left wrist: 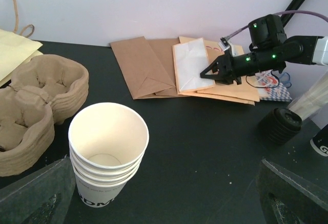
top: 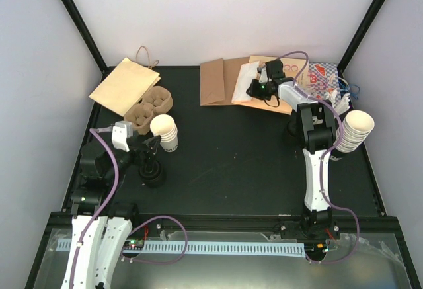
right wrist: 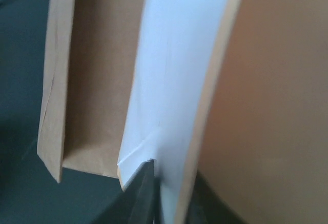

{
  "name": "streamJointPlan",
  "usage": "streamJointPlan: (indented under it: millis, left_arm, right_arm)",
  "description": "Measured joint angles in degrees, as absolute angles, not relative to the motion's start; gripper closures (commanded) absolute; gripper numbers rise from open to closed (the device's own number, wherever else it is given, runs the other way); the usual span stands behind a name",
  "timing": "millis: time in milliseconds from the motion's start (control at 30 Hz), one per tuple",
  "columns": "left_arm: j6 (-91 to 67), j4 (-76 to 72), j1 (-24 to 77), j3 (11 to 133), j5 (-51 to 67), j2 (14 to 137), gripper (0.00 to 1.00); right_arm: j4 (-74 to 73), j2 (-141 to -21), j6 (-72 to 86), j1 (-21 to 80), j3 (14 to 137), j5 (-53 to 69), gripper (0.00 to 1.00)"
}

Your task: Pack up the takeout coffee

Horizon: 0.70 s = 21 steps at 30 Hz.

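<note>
Black table (top: pixel 231 150), white cups (left wrist: pixel 107 152) with black lettering, brown pulp tray (top: pixel 149 106), pale tan bag (top: pixel 124 85), brown flat bags (top: pixel 215 81), white bag (left wrist: pixel 190 65), black ribbed lids (left wrist: pixel 279 124), red-patterned paper (top: pixel 324 81), purple cables (top: pixel 112 163).

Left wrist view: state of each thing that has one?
cup stack: upright, lidless, top cup empty
pulp tray: cells empty
brown bags: flat, folded
white bag: flat on the pile
lid stack: upright, on no cup
left gripper: open
right gripper: at white bag's edge, grip unclear
</note>
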State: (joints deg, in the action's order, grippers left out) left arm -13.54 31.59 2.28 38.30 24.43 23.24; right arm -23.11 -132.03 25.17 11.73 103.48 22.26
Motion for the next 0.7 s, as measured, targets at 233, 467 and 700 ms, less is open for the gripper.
streamJointPlan:
  millis: [233, 467, 700]
  left_arm:
    - [-13.54, 31.48, 2.28, 38.24, 24.75, 23.24, 0.01]
    - [-13.65, 30.96, 2.35, 38.0, 25.63, 23.35, 0.01]
    - [-21.52, 29.85, 2.35, 38.61, 30.24, 25.78, 0.01]
  right_arm:
    - [-22.22, -130.87, 23.94, 12.29, 102.85, 24.18, 0.99]
    - [-23.9, -120.73, 20.56, 13.82, 98.1, 23.88, 0.99]
    - [-23.99, -105.8, 18.61, 17.69, 87.74, 23.73, 0.99]
